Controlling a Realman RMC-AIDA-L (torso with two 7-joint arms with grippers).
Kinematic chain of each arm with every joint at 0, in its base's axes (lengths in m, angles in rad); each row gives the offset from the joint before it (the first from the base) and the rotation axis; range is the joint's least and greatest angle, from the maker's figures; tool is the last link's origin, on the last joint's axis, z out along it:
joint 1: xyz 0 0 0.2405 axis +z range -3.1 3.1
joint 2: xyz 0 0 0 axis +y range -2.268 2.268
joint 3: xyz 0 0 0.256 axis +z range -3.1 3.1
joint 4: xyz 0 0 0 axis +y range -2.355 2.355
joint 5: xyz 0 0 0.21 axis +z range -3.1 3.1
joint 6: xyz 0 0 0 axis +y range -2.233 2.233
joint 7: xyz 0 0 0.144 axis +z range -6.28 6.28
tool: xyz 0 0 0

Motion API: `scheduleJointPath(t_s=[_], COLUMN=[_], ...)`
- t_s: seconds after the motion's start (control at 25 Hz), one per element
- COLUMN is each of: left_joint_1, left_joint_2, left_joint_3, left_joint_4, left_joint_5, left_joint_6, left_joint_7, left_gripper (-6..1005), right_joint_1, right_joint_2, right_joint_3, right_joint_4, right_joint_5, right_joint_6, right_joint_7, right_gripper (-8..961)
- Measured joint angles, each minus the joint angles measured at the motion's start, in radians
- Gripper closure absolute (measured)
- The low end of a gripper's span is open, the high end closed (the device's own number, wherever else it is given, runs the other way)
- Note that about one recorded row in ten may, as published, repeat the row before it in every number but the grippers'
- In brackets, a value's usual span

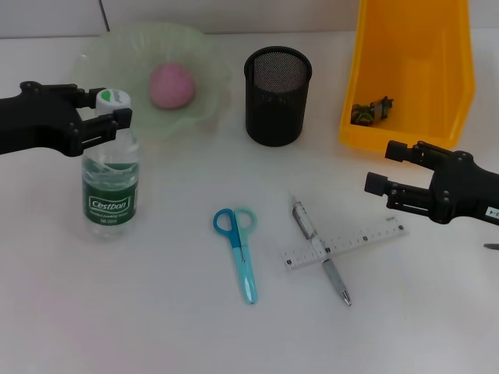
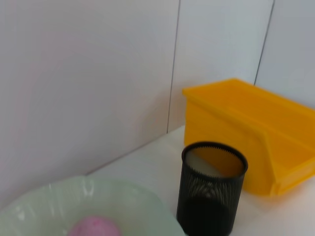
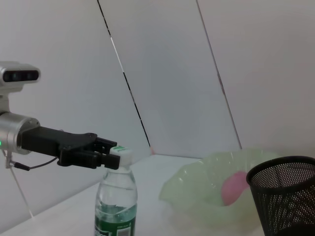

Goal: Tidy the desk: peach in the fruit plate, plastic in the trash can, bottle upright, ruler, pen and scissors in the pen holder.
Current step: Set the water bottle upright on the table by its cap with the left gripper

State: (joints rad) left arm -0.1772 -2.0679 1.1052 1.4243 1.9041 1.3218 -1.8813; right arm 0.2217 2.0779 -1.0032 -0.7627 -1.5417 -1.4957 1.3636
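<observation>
We see our left gripper (image 1: 111, 118) with jaws around the upright bottle (image 1: 110, 183) cap near the desk's left edge; release straight, avoid tipping; right gripper (image 1: 383, 167) jaws wide.

The bottle (image 1: 111, 183) carries a green label with the white word "cestbon" across it; the smaller print under that word is too fine to read. In the right wrist view the same green label shows at the bottle's (image 3: 116, 202) lower part, but no letters can be made out there. The ruler (image 1: 345, 243) bears a row of scale marks and tiny numbers along its edge, too small to read. Nothing else shows any readable writing.
</observation>
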Motion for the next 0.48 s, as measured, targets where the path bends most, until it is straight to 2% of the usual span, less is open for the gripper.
scheduleJointPath(t_s=[0.24,0.48], left_joint_1=[0.035,0.040], left_joint_2=[0.001,0.001], left_joint_3=[-0.021,-0.034], left_joint_4=[-0.001,0.000], left_joint_5=[-0.039,-0.041], left_joint_6=[0.006,0.013], left_joint_7=[0.048,0.051], left_gripper=[556,558], right_joint_1=[0.001,0.001], right_joint_2=[-0.001,-0.001], right_joint_3=[0.001,0.002], right_joint_4=[-0.012,-0.015], right_joint_5=[0.000,0.000], right_joint_6=[0.002,0.002], right_joint_7=[0.011,0.034], right_gripper=[153,153])
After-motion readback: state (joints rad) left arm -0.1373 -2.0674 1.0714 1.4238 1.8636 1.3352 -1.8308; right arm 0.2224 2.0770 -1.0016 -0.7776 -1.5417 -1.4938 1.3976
